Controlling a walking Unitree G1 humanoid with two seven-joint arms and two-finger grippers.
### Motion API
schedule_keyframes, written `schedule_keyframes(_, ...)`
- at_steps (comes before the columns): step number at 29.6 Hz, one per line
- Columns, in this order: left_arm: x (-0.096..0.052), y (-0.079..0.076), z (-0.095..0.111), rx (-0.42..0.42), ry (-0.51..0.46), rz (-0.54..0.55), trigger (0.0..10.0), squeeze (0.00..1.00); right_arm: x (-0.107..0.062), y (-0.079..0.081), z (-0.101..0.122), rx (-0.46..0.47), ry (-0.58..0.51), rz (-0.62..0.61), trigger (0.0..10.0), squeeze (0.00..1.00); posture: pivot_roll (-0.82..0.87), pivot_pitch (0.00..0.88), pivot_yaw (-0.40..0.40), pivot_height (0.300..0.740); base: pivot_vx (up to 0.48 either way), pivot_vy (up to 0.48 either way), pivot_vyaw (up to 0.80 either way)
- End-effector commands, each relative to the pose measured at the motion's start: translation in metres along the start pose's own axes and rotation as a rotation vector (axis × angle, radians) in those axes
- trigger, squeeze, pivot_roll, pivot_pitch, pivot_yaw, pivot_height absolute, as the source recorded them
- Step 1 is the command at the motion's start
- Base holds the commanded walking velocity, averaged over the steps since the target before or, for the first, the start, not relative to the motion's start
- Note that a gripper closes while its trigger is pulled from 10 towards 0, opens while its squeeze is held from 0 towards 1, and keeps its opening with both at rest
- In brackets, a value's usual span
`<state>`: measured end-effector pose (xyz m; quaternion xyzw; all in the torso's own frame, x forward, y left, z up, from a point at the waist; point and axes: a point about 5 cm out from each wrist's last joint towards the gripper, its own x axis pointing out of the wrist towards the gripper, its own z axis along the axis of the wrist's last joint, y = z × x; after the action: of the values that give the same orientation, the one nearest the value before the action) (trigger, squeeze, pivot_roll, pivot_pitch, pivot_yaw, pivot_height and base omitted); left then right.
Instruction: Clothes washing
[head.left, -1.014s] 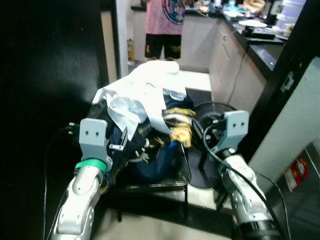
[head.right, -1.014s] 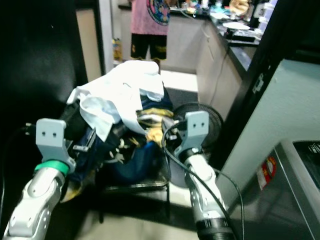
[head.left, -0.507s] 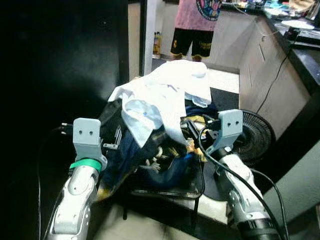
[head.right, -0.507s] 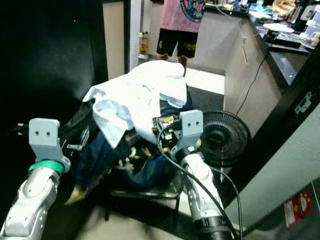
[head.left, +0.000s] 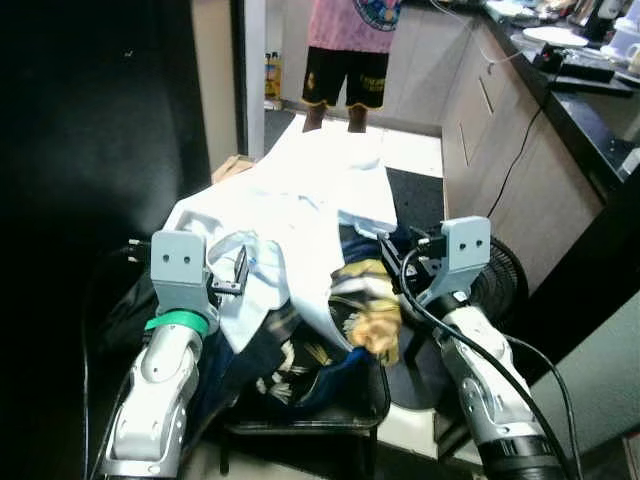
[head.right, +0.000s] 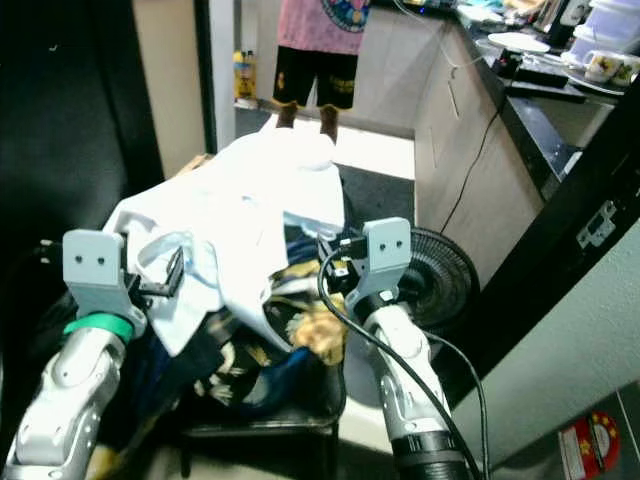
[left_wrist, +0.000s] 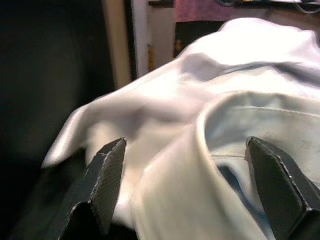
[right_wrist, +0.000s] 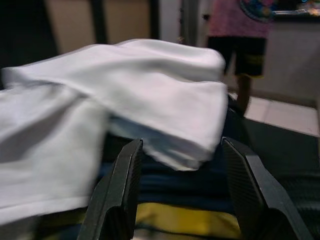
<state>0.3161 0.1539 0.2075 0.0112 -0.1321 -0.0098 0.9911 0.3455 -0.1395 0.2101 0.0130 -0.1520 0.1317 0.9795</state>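
Both grippers moved further in toward the heaped pile of clothes on the black metal-frame chair, white shirts on top, dark blue and yellow patterned garments beneath. Left gripper sits at the pile's left edge, fingers spread wide astride a white shirt collar. Right gripper at the pile's right edge, fingers apart, gripping nothing; a person in pink top stands beyond the pile.

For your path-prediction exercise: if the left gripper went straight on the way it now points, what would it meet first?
Most likely the white shirt: its collar lies between the open fingers of the left gripper, though depth is unclear.
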Motion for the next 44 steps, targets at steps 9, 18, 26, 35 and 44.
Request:
schedule_keyframes(9, -0.001, -0.002, -0.003, -0.026, 0.004, -0.031, 10.0, 0.0, 0.006, -0.002, 0.007, -0.024, -0.014, 0.001, 10.0, 0.0, 0.0, 0.057, -0.019, 0.74, 0.0, 0.0, 0.0)
schedule_keyframes(18, 0.009, -0.021, 0.025, -0.222, -0.1, -0.227, 10.0, 0.0, 0.008, -0.005, 0.005, -0.038, -0.002, -0.002, 10.0, 0.0, 0.0, 0.055, -0.018, 0.74, 0.0, 0.0, 0.0)
schedule_keyframes(26, -0.004, -0.048, 0.043, -0.298, -0.11, -0.527, 10.0, 0.0, 0.009, -0.007, 0.006, -0.051, 0.004, -0.002, 10.0, 0.0, -0.01, 0.055, -0.02, 0.74, 0.0, 0.0, 0.0)
schedule_keyframes(35, 0.032, -0.024, 0.018, -0.049, 0.065, -0.149, 10.0, 0.0, 0.018, -0.004, 0.003, -0.07, 0.038, 0.024, 10.0, 0.0, -0.01, 0.059, -0.025, 0.74, 0.0, 0.0, 0.0)
schedule_keyframes(44, 0.047, 0.011, 0.021, -0.109, 0.165, 0.052, 10.0, 0.0, 0.026, 0.0, 0.006, -0.075, 0.049, 0.06, 10.0, 0.0, -0.02, 0.07, -0.022, 0.74, 0.0, 0.0, 0.0)
